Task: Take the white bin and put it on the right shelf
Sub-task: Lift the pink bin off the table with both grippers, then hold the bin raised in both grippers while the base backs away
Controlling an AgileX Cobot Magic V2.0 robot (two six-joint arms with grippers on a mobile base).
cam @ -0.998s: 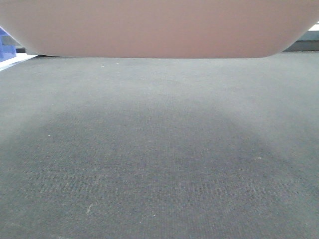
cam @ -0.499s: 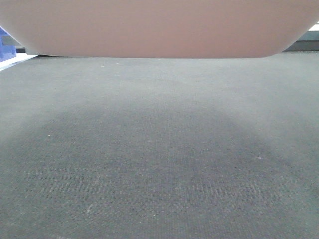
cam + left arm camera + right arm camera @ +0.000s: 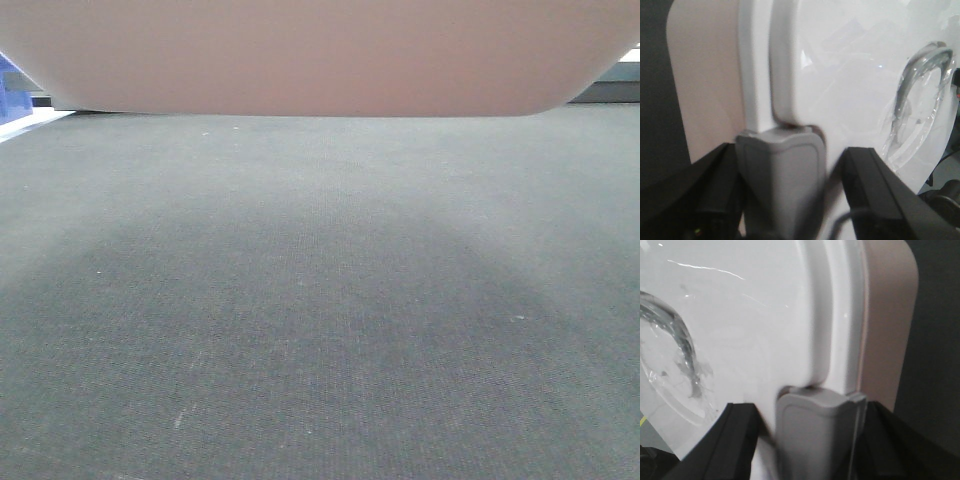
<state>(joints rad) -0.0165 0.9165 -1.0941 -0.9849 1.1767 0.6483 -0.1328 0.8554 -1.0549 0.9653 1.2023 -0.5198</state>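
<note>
I see the white bin [image 3: 320, 55] as pinkish off-white, its lid [image 3: 850, 80] glossy white. The carpet [image 3: 320, 320] is grey and finely woven, with a blue bin [image 3: 10, 90] at ten o'clock.

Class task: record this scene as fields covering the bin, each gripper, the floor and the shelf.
Object: white bin, lid on, fills the top of the front view
Left gripper: fingers flank the bin's grey latch, seemingly clamped
Right gripper: same at the other latch
Floor: grey carpet
Right shelf: not in view
</note>
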